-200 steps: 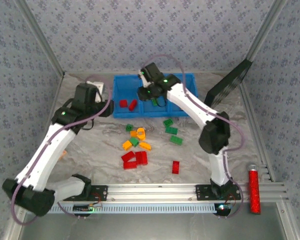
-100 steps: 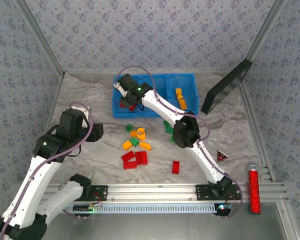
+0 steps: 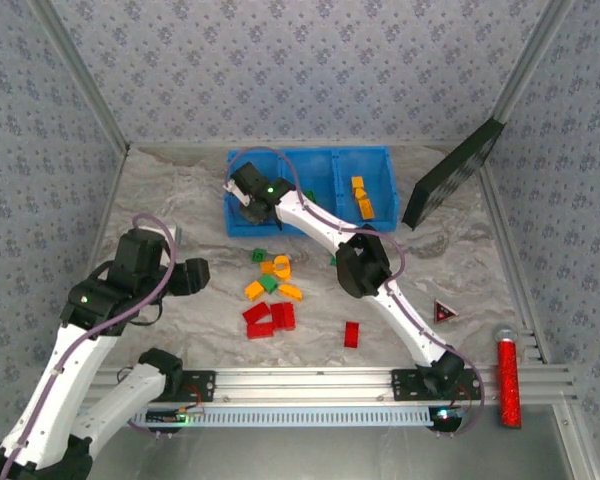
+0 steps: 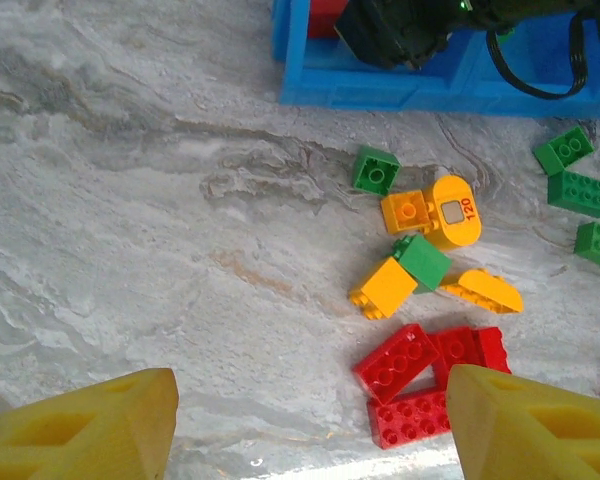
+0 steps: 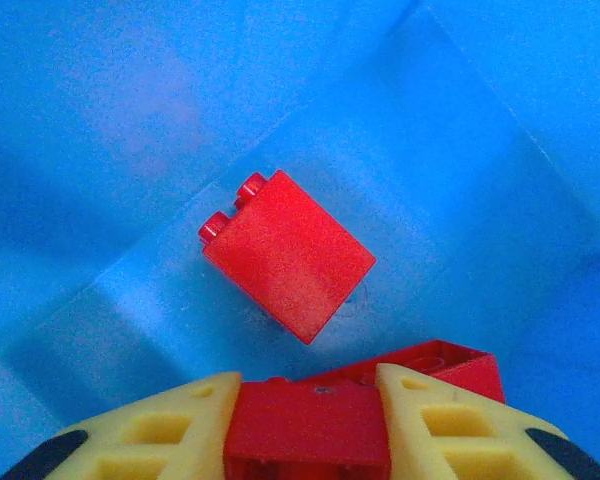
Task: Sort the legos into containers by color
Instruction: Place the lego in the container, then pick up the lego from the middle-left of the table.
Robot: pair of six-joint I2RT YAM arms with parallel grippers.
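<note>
Legos (image 3: pixel 280 316) mostly loose on the table, sort partly done. Right gripper (image 5: pixel 305 388) fingers pinch a red brick (image 5: pixel 305 440) between the yellow pads, as far as I can see. It hangs low inside the left compartment of the blue tray (image 3: pixel 380 152). Under it a second red brick (image 5: pixel 288 268) lies flat on the blue floor, studs toward upper left. A third red one (image 5: pixel 435 365) sits just behind the held piece. Left gripper (image 4: pixel 308 395) fingers spread wide, nothing between them, hovering over the marble table (image 4: pixel 130 200) just left of the loose pile.

Done, my read: reds in the left compartment and a couple of yellow-orange bricks (image 3: pixel 360 197) in the right one. A bit of green shows in the middle one past my right arm; I can't count those.

Left to do: the pile near the tray.
- a cluster of four red bricks (image 4: pixel 405 362)
- a lone red one (image 3: pixel 351 333)
- several green bricks (image 4: pixel 375 168)
- several yellow-orange ones (image 4: pixel 383 288), including a rounded piece with a sticker (image 4: pixel 450 212)

I'd call it under half sorted.

Look: small studded blocks, glossy, solid colours, mixed sizes. Some touch each other in the heap, with one green block (image 4: pixel 420 260) wedged against the yellow ones. All are far smaller than a compartment, so room is no problem.
</note>
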